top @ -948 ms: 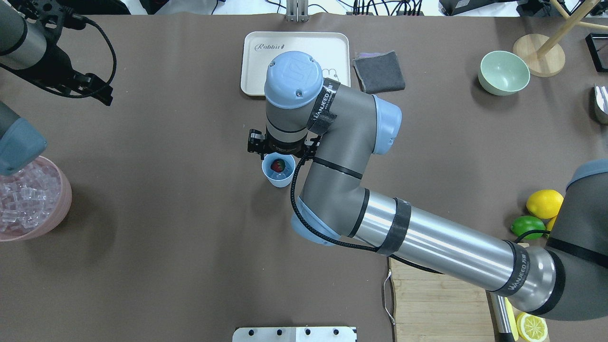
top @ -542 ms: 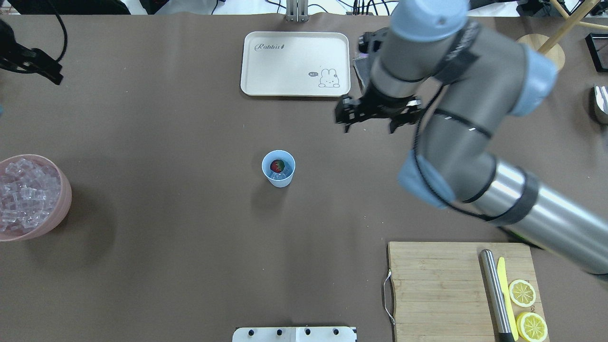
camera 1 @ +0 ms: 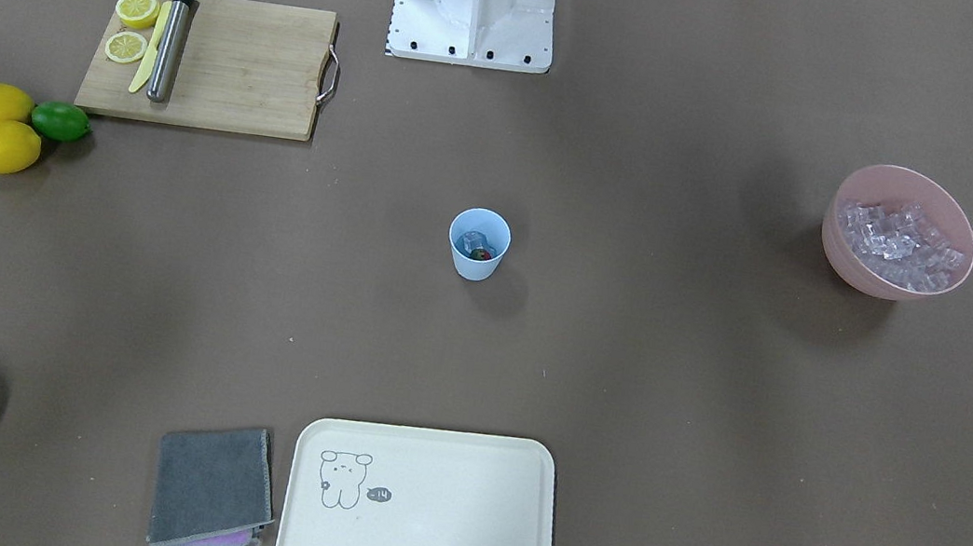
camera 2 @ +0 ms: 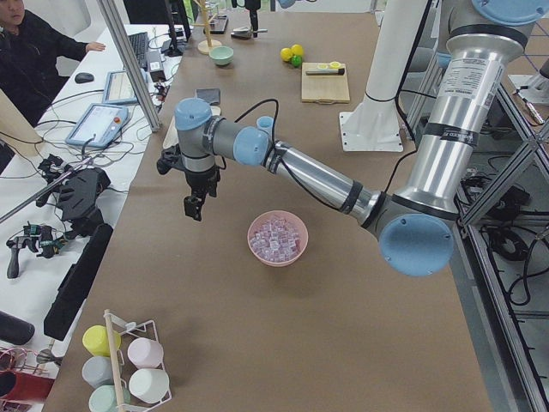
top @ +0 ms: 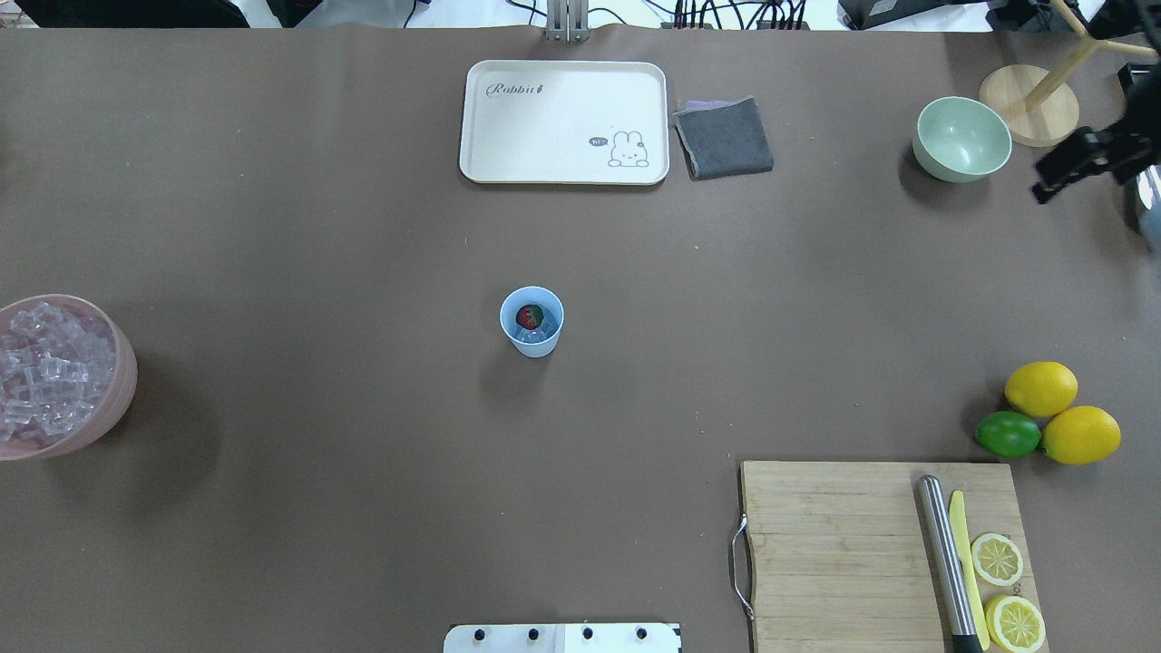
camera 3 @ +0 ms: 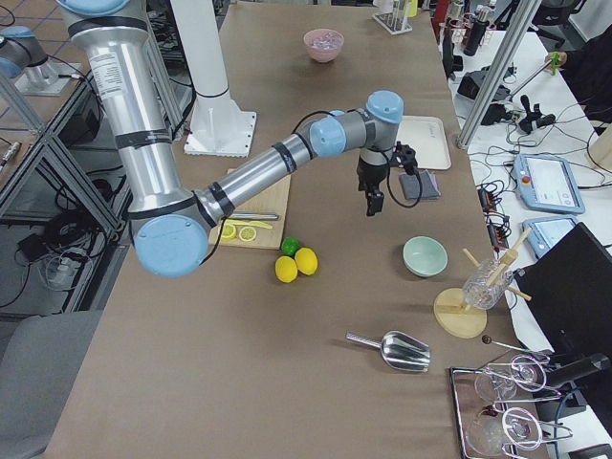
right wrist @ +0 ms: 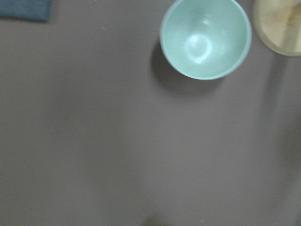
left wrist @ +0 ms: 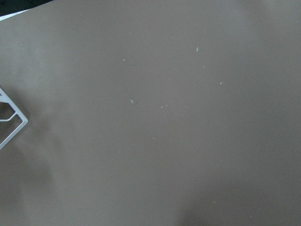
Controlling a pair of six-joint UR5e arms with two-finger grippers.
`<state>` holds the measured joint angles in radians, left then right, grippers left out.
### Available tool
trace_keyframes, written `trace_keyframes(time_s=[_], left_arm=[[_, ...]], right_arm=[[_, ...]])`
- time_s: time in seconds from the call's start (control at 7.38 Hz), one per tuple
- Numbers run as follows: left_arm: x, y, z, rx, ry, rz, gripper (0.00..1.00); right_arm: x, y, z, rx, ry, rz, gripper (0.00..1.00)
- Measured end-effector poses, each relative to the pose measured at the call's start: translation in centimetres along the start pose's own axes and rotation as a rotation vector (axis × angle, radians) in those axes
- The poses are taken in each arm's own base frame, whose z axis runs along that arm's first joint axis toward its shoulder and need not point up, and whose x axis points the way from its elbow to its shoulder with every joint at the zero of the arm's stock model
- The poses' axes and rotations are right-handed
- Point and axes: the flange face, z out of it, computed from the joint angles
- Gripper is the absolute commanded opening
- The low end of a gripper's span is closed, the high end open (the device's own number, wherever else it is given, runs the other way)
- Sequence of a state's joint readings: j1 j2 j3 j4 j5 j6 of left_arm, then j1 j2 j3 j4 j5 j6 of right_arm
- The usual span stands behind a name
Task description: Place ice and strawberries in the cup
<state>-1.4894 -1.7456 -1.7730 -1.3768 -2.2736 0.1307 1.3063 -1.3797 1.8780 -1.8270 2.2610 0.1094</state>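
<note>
The pale blue cup stands upright at the table's middle. Inside it lie a red strawberry and a clear ice cube; the front-facing view shows the same cup. More ice fills the pink bowl at the left edge. My right gripper is only partly in frame at the far right, beside the mint bowl, and it is open and empty. My left gripper hangs above bare table beyond the pink bowl; it shows only in the exterior left view, and it is open.
A cream tray and a grey cloth lie at the far side. A mint green bowl sits at the far right. Two lemons and a lime rest beside a cutting board holding a knife and lemon halves.
My right arm has pulled away from above the cup, swinging to the table's far right edge. The left arm has left the overhead view. Cup and contents have not moved.
</note>
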Motion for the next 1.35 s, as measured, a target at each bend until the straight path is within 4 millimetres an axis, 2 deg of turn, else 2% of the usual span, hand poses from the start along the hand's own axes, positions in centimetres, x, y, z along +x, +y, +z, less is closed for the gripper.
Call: trace_keyframes(time_s=[0.14,0.27,0.41,0.54,0.68,0.81,1.08,1.35], left_arm=[[-3.1,2.8,0.4,-0.014,-0.003,0.023,0.98],[-5.6,5.2,0.8,-0.025,-0.004,0.025,0.97],[-7.9,7.3,1.4,-0.037,-0.002,0.003,0.97],[-9.4,8.7,1.5,-0.039,-0.002,-0.022,0.97],[-10.1,9.1,1.0,-0.031,-0.006,-0.038,0.98],[-10.3,8.9,0.5,-0.022,-0.011,-0.042,0.98],[-9.7,8.3,-0.6,-0.010,-0.026,-0.038,0.98],[-9.8,8.5,-0.8,-0.021,-0.054,-0.043,0.97]], right_arm=[[7.6,3.1,-0.3,-0.010,0.006,-0.021,1.00],[13.5,6.0,-0.2,-0.023,0.006,-0.026,1.00],[18.2,8.6,0.3,-0.039,0.005,-0.034,1.00],[21.5,10.9,0.6,-0.045,0.002,-0.044,1.00],[23.2,12.5,0.8,-0.047,0.001,-0.040,1.00],[24.0,13.4,0.9,-0.049,0.000,-0.030,1.00],[24.3,13.7,0.8,-0.049,0.014,-0.001,1.00],[24.2,13.5,0.5,-0.052,0.034,0.012,1.00]])
